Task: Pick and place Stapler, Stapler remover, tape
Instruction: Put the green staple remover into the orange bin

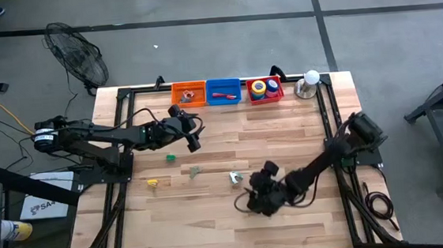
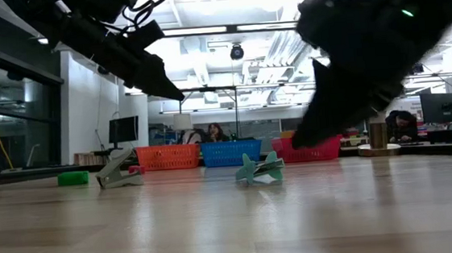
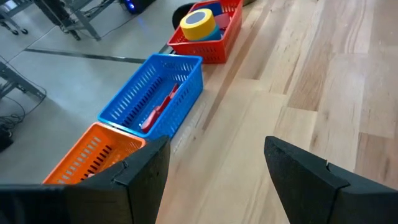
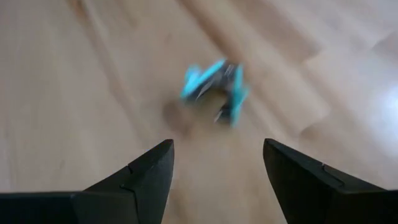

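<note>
From above, the left pincer (image 1: 193, 140) hangs open just short of the blue basket (image 1: 223, 91); tape (image 1: 264, 87) sits in the red basket (image 1: 265, 89) beyond. At wrist level, the open right pincer (image 4: 214, 165) faces a teal staple remover (image 4: 214, 87) just ahead on the table (image 4: 74, 74).

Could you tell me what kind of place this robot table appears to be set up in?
Probably an open-plan lab or office workshop. The low view shows computer monitors on desks, seated people behind the wooden table, and exposed ceiling ducts with strip lights; the high view shows a bare concrete floor.
</note>
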